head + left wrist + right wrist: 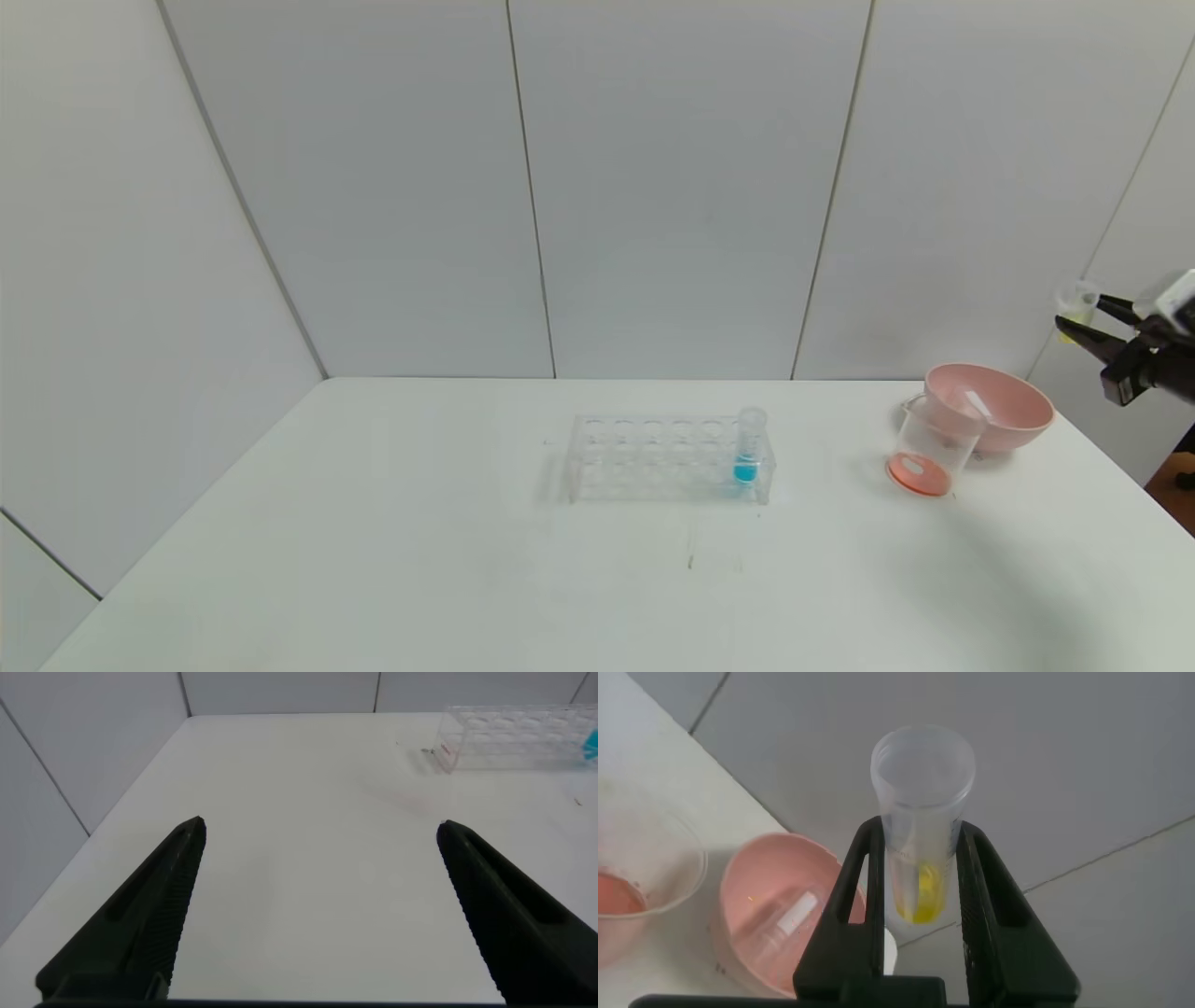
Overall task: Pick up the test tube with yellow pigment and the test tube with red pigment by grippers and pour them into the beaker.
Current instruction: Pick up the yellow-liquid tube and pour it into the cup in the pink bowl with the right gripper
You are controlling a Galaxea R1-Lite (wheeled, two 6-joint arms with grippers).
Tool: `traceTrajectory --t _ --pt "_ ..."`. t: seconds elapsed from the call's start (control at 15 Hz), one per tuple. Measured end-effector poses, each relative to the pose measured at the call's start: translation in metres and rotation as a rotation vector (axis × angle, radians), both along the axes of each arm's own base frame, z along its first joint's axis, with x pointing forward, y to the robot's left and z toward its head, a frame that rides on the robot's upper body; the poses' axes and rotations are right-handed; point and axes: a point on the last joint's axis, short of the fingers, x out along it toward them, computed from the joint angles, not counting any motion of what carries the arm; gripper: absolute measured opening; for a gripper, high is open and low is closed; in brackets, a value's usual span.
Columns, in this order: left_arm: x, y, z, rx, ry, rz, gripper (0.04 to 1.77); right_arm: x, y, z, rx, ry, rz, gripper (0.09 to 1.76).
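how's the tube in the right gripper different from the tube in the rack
The slim clear test tube with yellow liquid is clamped in the right gripper, high beyond the table's right edge; the clear tube with blue liquid stands upright in the clear many-holed rack on the table. Both are open-topped and hold little liquid.

Right claw (1074,313) raised at far right, fingers (854,896) clamped on a tube; left claw (322,859) spread wide, above the table.

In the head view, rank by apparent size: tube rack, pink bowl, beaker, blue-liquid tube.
1. Tube rack, clearly widest.
2. Pink bowl.
3. Beaker, narrower than the bowl but taller; it stands in front, so this gap is less sure.
4. Blue-liquid tube, slimmest, standing in the rack.
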Motion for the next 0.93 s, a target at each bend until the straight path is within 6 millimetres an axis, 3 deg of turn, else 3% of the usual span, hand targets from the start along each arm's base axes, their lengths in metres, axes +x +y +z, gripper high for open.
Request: traceTrajectory --t 0.27,0.73,0.93 --pt "0.0 0.0 0.0 0.0 0.0 0.0 1.76 0.009 -0.001 -0.016 -0.208 -0.009 0.003 0.53" --pt "0.0 0.0 0.0 0.0 0.0 0.0 1.76 0.014 0.002 -0.024 -0.453 -0.036 -0.045 0.53" --pt "0.0 0.0 0.0 0.0 0.0 0.0 1.76 0.016 0.009 -0.026 -0.473 -0.033 -0.035 0.53"
